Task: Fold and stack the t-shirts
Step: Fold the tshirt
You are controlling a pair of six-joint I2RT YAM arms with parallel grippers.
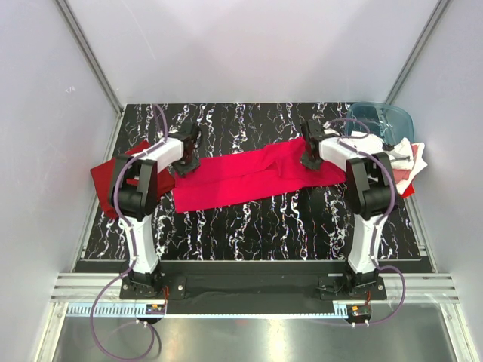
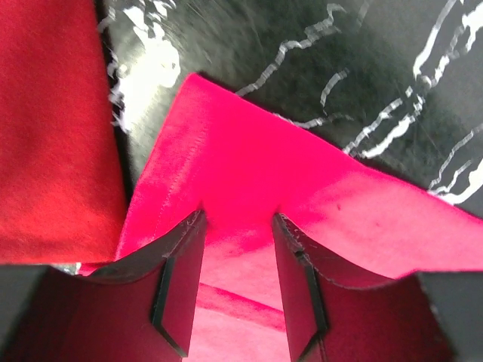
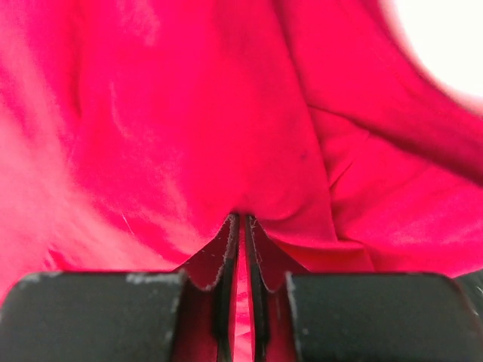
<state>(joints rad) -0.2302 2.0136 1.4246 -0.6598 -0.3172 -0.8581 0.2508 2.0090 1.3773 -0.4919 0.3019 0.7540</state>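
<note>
The bright crimson t-shirt (image 1: 249,177) lies as a long band across the middle of the table. My left gripper (image 1: 186,161) stands at its far left corner. In the left wrist view its jaws (image 2: 238,230) are open and straddle the crimson cloth (image 2: 249,166) near that corner. My right gripper (image 1: 309,158) is on the shirt's right end. In the right wrist view it (image 3: 241,226) is shut, with a fold of crimson cloth (image 3: 189,136) pinched between the fingers. A darker red t-shirt (image 1: 112,181) lies flat at the left edge, also seen in the left wrist view (image 2: 53,128).
A pile of white, pink and red shirts (image 1: 404,160) lies at the right edge of the table, beside the translucent blue-teal tub (image 1: 383,119) at the back right. The black marbled tabletop (image 1: 249,226) ends at grey walls on the left and right.
</note>
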